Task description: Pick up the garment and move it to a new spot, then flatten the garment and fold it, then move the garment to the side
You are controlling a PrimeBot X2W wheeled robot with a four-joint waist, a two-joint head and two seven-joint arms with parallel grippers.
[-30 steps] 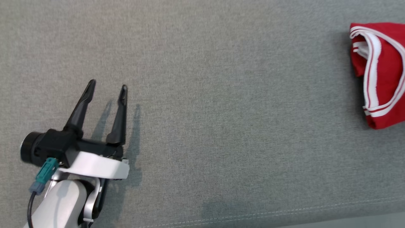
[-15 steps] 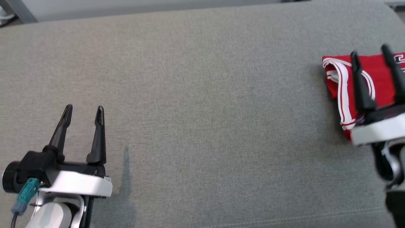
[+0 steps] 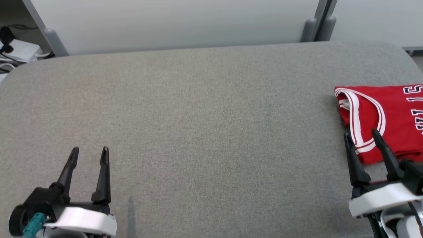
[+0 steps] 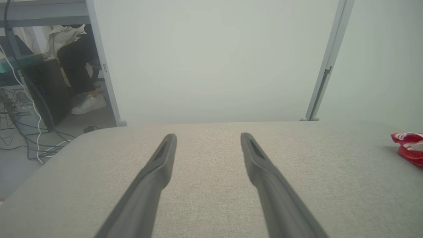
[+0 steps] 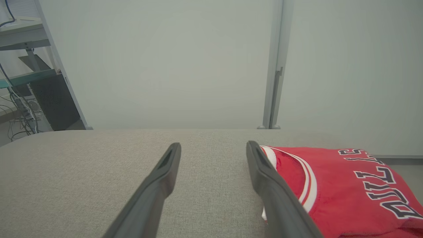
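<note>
1. Two grippers are in the head view. My left gripper (image 3: 90, 149) is near the front-left corner of the table (image 3: 211, 99). My right gripper (image 3: 360, 132) is near the front edge at the table's right end.
2. Left gripper state: the fingers (image 3: 103, 175) stand apart with bare grey cloth between them. Nothing is held. In the left wrist view, the left gripper (image 4: 208, 135) points across the table towards the back edge.
3. Right gripper state: the fingers (image 3: 354, 162) stand apart. Nothing is clamped. In the right wrist view, the right gripper (image 5: 214, 143) also points towards the back edge.
4. Garment location: the garment (image 3: 393, 112) lies on the table at its right edge, about midway between the front and back edges. It runs out of the head view on the right.
5. Garment condition: red cloth, folded into a flat bundle. White-and-red striped trim runs along its left side, and dark, white-edged lettering is on the right part.
6. Right gripper to garment: in the head view, the tip of one finger is at the garment's trimmed left edge, while the other tip is over the red cloth inside the trim. In the right wrist view, that finger covers the trimmed left edge of the garment (image 5: 347, 185). Contact cannot be confirmed.
7. Left gripper to garment: well apart. In the left wrist view, the garment (image 4: 408, 148) shows as a small red patch at the far right.
8. Surroundings: a pale wall panel (image 3: 181, 23) stands behind the back edge. Past the back-left corner, the left wrist view shows cables (image 4: 19, 132) and a person's leg with a pale shoe (image 4: 88, 104).
</note>
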